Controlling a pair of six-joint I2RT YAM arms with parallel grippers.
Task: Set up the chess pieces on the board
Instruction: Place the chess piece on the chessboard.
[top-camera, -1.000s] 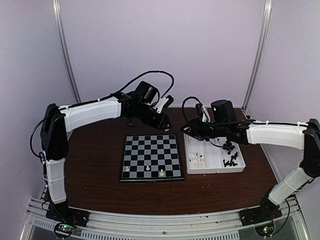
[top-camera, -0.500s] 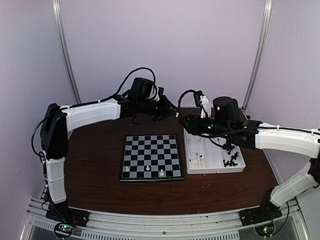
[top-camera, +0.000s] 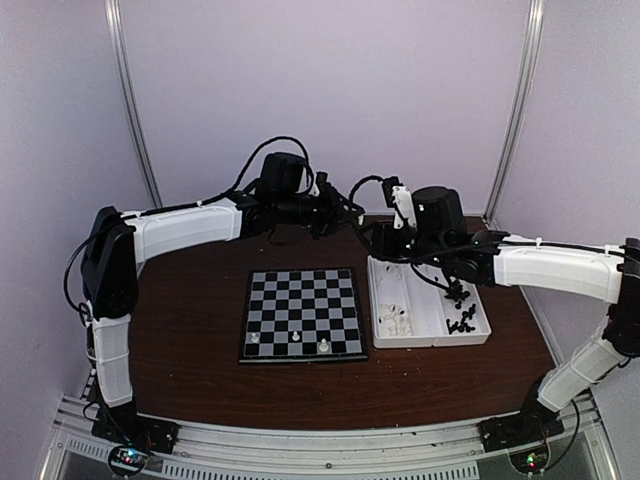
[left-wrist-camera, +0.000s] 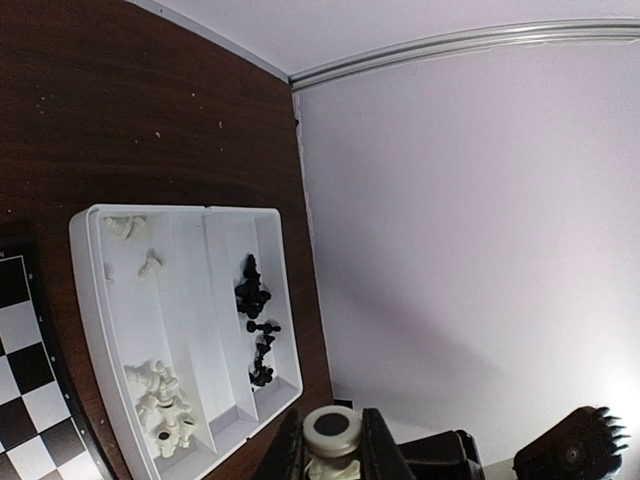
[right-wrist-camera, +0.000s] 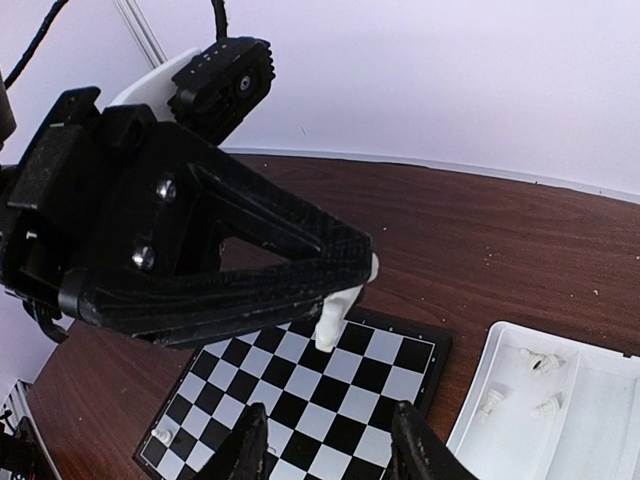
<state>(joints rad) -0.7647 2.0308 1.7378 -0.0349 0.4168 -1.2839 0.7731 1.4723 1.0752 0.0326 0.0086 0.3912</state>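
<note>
Between the fingers of the left gripper (left-wrist-camera: 332, 452) a white piece (right-wrist-camera: 333, 318) is pinched, the jaws being closed to a narrow gap on it, with most of it left sticking out past the fingertips. In the right wrist view that piece is seen at 12 o'clock of the right gripper (right-wrist-camera: 328, 425), whose jaws are parted to a moderate width with nothing held between them. Both grippers are raised above the table (top-camera: 190, 370) and brought near each other, the left one at 12 o'clock of the board (top-camera: 302, 312), past its far edge, the right one at about 1 o'clock of it, over the far left corner of the tray (top-camera: 430, 343). The board is laid flat at mid-table, and three white pieces (top-camera: 324, 345) are stood at its near side, well apart. The tray is set just beside the board at 3 o'clock; further white pieces are gathered in its left compartment and black pieces (top-camera: 462, 320) in its right.
</note>
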